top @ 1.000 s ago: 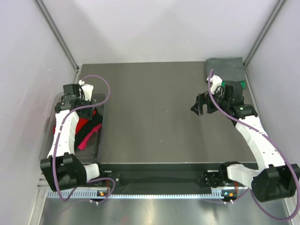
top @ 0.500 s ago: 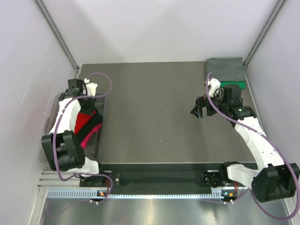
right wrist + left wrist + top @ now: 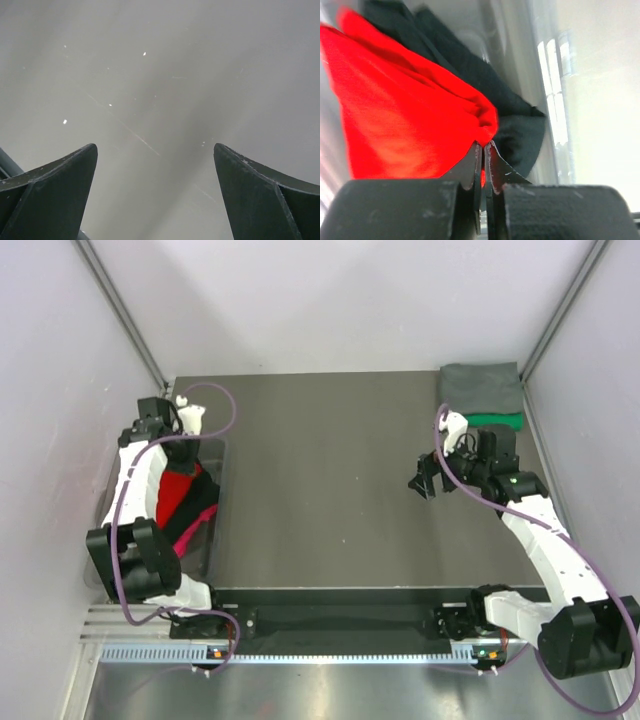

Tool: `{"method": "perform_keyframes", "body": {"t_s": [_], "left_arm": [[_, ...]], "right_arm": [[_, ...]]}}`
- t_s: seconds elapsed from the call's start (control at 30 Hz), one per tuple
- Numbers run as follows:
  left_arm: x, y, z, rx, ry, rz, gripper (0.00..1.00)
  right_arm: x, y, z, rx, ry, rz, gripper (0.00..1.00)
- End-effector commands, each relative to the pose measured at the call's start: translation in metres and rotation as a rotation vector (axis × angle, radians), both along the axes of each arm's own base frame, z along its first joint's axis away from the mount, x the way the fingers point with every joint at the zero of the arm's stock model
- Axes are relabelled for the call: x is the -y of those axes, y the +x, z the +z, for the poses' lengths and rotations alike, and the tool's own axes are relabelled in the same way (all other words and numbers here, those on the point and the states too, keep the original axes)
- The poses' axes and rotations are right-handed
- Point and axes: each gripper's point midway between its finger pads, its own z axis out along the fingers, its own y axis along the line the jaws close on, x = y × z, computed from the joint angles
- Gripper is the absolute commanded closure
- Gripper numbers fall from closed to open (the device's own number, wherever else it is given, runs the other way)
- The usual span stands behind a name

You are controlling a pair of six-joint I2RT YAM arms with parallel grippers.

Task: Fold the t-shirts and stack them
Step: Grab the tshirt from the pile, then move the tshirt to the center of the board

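A bright red t-shirt point(image 3: 178, 492) lies bunched in the tub point(image 3: 218, 530) at the left, with a black t-shirt point(image 3: 200, 502) and a magenta t-shirt point(image 3: 186, 538) beside and under it. My left gripper point(image 3: 180, 455) reaches down into the tub, shut on a fold of the red t-shirt point(image 3: 410, 120), which fills the left wrist view; my left gripper point(image 3: 484, 145) pinches its edge there, the black t-shirt point(image 3: 520, 135) behind. A folded grey t-shirt point(image 3: 482, 388) lies on a green t-shirt point(image 3: 497, 421) at the far right corner. My right gripper point(image 3: 424, 480) hovers open over bare table point(image 3: 160, 90).
The translucent grey tub stands against the table's left edge. Purple cables loop above both arms. Pale walls and slanted metal posts close in the table on three sides. The dark table point(image 3: 320, 480) stretches between the tub and the folded stack.
My left gripper went from open to shut on the red t-shirt inside the tub. The right arm shifted slightly toward the near side, its jaws still open.
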Motion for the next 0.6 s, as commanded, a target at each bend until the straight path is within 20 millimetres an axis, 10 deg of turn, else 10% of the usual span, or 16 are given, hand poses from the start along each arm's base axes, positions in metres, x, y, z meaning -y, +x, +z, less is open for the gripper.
{"method": "perform_keyframes", "body": {"t_s": [0.0,0.13,0.33,0.47,0.57], "left_arm": [[0.033,0.019,0.11,0.299,-0.092,-0.106,1.0],[0.076,0.02,0.216,0.507,-0.127,-0.275,1.0],[0.194,-0.004,0.296,0.615,-0.176,-0.581,1.0],[0.256,-0.019,0.312,0.632,-0.278,-0.719,1.0],[0.289,-0.023,0.287,0.555,-0.285,-0.826,1.0]], "right_arm": [[0.005,0.013,0.023,0.136,-0.089,0.033,0.0],[0.02,0.04,0.037,0.119,-0.112,-0.112,0.0],[0.027,0.058,0.03,0.044,0.012,-0.178,0.0],[0.06,0.068,0.03,-0.049,0.16,-0.292,0.0],[0.071,0.063,0.028,-0.189,0.422,-0.22,0.0]]}}
